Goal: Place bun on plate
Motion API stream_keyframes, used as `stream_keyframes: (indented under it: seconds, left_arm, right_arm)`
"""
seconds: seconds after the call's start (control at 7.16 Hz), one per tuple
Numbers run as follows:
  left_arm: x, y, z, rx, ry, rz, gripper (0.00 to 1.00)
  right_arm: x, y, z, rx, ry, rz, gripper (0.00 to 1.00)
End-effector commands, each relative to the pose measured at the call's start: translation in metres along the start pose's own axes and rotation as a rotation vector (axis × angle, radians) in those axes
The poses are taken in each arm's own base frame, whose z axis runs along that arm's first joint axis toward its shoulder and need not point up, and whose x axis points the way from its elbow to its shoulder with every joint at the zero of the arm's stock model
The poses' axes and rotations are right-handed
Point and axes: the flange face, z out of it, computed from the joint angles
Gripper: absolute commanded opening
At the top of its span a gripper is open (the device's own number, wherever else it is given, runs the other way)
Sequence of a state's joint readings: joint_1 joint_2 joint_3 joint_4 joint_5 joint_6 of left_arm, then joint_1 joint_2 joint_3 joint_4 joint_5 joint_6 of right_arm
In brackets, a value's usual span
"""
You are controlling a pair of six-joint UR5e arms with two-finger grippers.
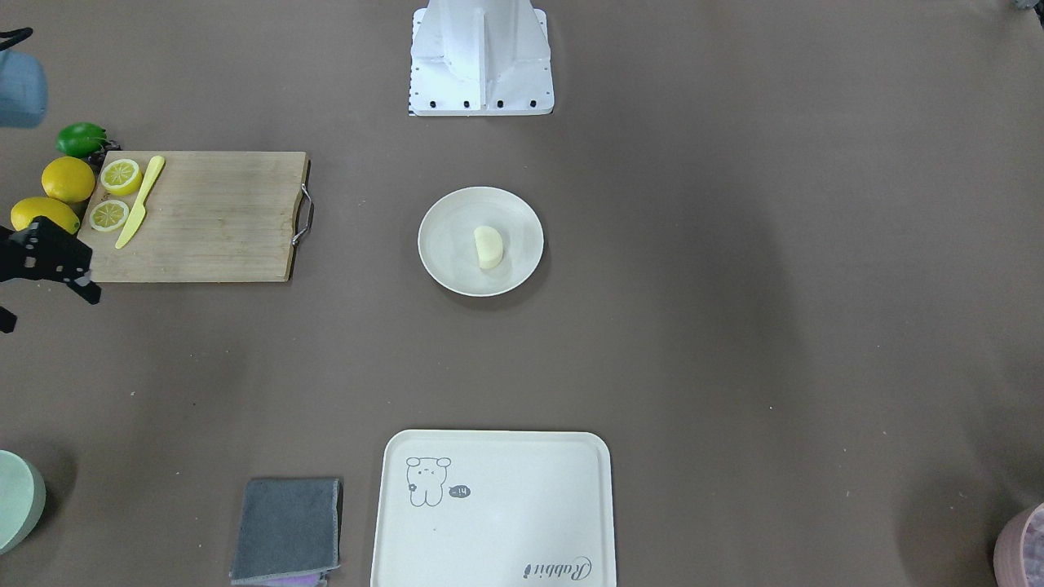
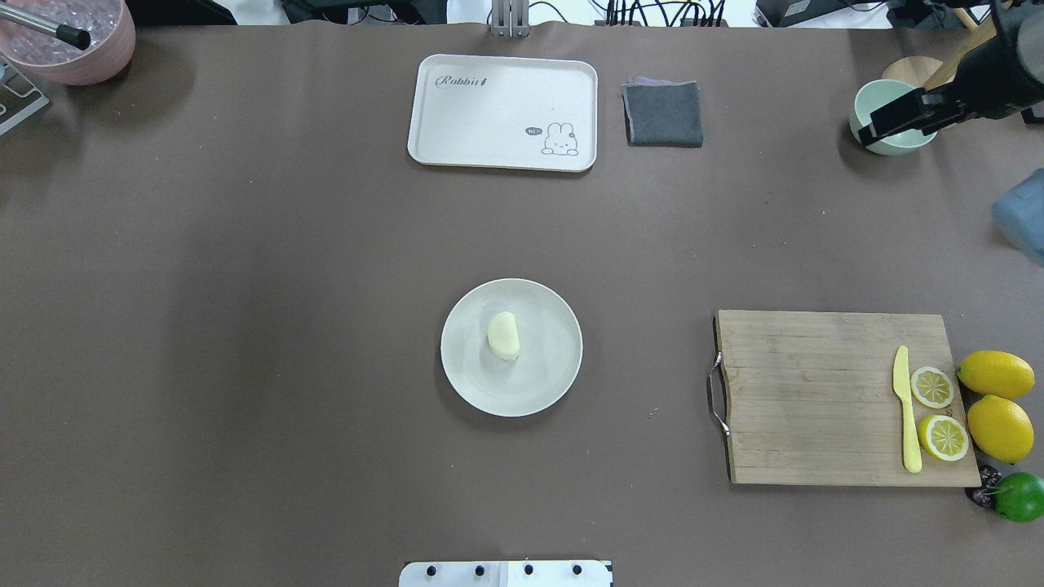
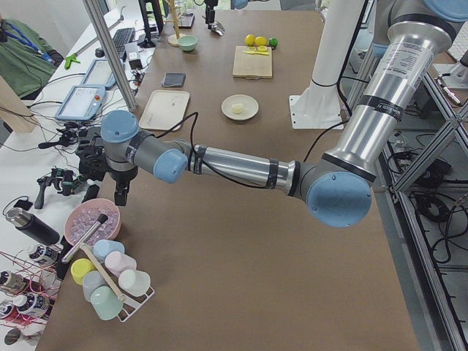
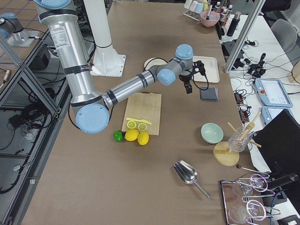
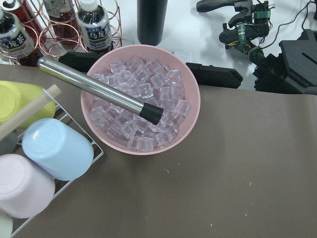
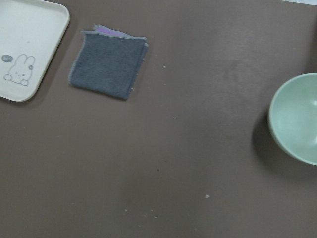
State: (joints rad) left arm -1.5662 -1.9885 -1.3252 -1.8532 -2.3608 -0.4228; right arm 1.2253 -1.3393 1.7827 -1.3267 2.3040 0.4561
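The pale cream bun (image 2: 503,335) lies on the round off-white plate (image 2: 555,367) at the table's centre, a little off the plate's middle. In the front-facing view the bun (image 1: 488,247) sits on the plate (image 1: 440,244) untouched. My right gripper (image 1: 47,306) hovers far from it, near the green bowl, with its fingers spread and nothing between them. My left gripper (image 3: 102,183) shows only in the left side view, above the pink bowl of ice. It is open.
A wooden cutting board (image 2: 816,399) carries a yellow knife (image 2: 905,416) and two lemon slices (image 2: 938,412), with whole lemons (image 2: 997,403) and a lime (image 2: 1019,496) beside it. The far edge holds a cream tray (image 2: 489,114), a grey cloth (image 2: 663,113), a green bowl (image 2: 873,98) and a pink ice bowl (image 5: 143,99).
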Motion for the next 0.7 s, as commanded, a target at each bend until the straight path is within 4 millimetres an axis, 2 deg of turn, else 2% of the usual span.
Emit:
stream_keyframes:
  seconds: [0.0, 0.14, 0.28, 0.42, 0.56]
  left_arm:
    - [-0.030, 0.001, -0.008, -0.044, -0.026, 0.006, 0.98]
    - [-0.037, 0.003, -0.005, -0.054, -0.030, 0.000, 0.98]
    - [-0.052, 0.002, -0.005, -0.057, -0.037, -0.025, 0.98]
    - [-0.062, 0.003, -0.001, -0.066, -0.040, -0.041, 0.98]
    - [-0.068, 0.006, -0.001, -0.068, -0.041, -0.050, 0.98]
  right_arm:
    - [0.064, 0.009, -0.025, -0.026, 0.069, -0.043, 1.00]
    - [0.089, 0.020, -0.012, -0.060, 0.096, -0.040, 1.00]
    - [0.103, 0.018, 0.001, -0.078, 0.112, -0.021, 1.00]
    - [0.106, 0.011, -0.001, -0.078, 0.116, -0.011, 1.00]
    - [0.124, 0.007, -0.010, -0.066, 0.125, 0.017, 1.00]
